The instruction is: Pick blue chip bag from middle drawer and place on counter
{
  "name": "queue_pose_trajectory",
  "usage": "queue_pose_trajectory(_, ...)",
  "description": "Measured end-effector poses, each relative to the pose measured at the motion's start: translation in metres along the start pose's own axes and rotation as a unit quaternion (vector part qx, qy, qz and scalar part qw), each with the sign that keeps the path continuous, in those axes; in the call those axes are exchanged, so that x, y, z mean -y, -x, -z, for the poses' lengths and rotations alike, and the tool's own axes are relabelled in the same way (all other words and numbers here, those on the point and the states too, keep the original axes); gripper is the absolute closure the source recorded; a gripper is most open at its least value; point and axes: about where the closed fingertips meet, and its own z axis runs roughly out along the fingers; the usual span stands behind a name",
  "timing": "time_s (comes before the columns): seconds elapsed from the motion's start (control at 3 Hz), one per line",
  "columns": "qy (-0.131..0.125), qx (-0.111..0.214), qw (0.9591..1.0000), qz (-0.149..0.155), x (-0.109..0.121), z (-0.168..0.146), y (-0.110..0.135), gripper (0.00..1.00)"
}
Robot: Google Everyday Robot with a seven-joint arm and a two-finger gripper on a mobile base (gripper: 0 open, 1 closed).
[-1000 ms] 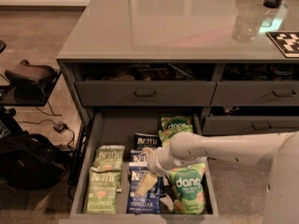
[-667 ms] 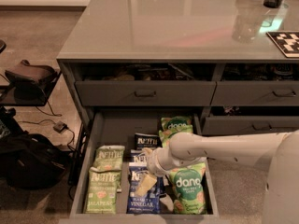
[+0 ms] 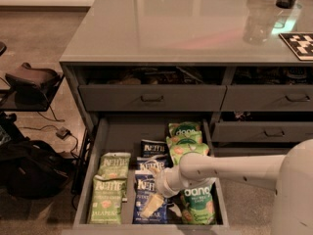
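Note:
The middle drawer (image 3: 128, 131) is pulled open below the counter (image 3: 171, 23). Three navy blue Kettle chip bags lie in its middle column: one at the back (image 3: 154, 148), one in the middle (image 3: 149, 164) and one at the front (image 3: 145, 194). My gripper (image 3: 152, 203) reaches in from the right on a white arm (image 3: 230, 170) and hangs right over the front blue bag, fingers pointing down and forward. Its pale fingertips cover part of that bag.
Light green Kettle jalapeno bags (image 3: 108, 187) lie in the drawer's left column. Green Dang bags (image 3: 188, 143) fill the right column. Narrower drawers (image 3: 152, 98) sit above and to the right. A glass (image 3: 257, 21) and a checkered board (image 3: 299, 44) stand on the counter. A black bag (image 3: 29, 173) lies on the floor at left.

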Motion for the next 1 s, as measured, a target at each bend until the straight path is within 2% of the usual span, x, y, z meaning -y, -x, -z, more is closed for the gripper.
queue_pose_trajectory(0.67,0.008,-0.007,0.9996,-0.026,-0.004,-0.042,-0.043,0.0)
queue_pose_trajectory(1.0,0.008,-0.007,0.9996,-0.026,-0.004,-0.042,-0.043,0.0)
